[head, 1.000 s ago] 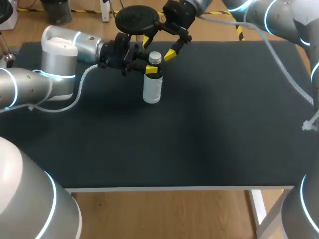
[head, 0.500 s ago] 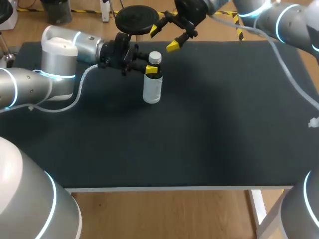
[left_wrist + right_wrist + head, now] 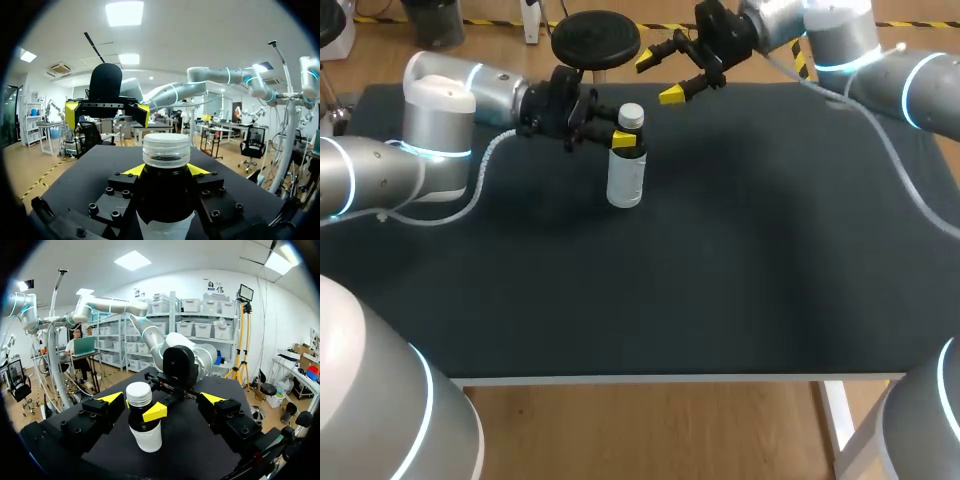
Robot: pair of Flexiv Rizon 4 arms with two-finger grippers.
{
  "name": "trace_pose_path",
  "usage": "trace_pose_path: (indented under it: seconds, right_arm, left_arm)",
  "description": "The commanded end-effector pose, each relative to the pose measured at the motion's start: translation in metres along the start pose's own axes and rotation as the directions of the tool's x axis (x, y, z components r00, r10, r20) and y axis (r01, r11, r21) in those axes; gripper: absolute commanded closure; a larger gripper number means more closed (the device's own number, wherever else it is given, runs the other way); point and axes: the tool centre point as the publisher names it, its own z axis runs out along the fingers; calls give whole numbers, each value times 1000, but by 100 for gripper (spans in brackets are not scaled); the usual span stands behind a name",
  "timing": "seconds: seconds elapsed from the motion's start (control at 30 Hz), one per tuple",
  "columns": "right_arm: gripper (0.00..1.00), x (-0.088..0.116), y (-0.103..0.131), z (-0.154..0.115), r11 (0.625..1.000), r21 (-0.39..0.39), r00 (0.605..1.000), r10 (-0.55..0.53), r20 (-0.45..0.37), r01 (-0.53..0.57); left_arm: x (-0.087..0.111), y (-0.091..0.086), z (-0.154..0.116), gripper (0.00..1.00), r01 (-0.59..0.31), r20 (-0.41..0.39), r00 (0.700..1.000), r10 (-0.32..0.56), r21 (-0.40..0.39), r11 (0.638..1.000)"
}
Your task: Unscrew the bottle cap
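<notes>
Since the earlier frames the right gripper (image 3: 661, 79) has been drawn back from the cap (image 3: 631, 116) toward the table's (image 3: 740, 260) far edge. The bottle (image 3: 626, 178) and left gripper (image 3: 622, 141) are unchanged in place.

Head view: the bottle is seen upright on the dark table, in its far middle part. It is clamped by the left gripper just below the cap, one yellow tip showing on the near side of the neck. The left arm is laid in level from the left side. The right gripper is held apart from the bottle, beyond it and to its right, near the far edge. Its fingers are spread wide and nothing is held between them.

Left wrist view: the bottle (image 3: 165, 200) is seen pinched between the left gripper's (image 3: 165, 171) own fingers, a yellow tip at each side of the dark shoulder. The clear ribbed cap (image 3: 166, 149) is seated on the neck above the fingers. The right gripper (image 3: 106, 112) is seen ahead, beyond the cap, wide open and not touching it.

Right wrist view: the right gripper's (image 3: 161, 398) yellow tips are spread far apart, with only air between them. The bottle (image 3: 145, 431) is seen ahead of them, upright, white label on its lower part, cap (image 3: 138, 393) on. It is gripped at the neck by the left gripper (image 3: 141, 408).
</notes>
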Motion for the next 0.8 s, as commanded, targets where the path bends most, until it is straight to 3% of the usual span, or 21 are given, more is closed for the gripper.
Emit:
trace_pose_path:
  seconds: [0.03, 0.53, 0.8]
  right_arm:
    - [0, 17, 8, 5, 999, 17, 830, 21, 558, -36]
    - [0, 28, 5, 11, 994, -15, 652, 84, 754, -111]
    - [0, 28, 0, 13, 993, -42, 597, 101, 796, -112]
  left_arm:
    - [-2, 1, -1, 100, 1, -6, 1000, -1, 2, 1000]
    - [-2, 1, -1, 100, 1, -6, 1000, -1, 2, 1000]
    - [-2, 1, -1, 100, 1, -6, 1000, -1, 2, 1000]
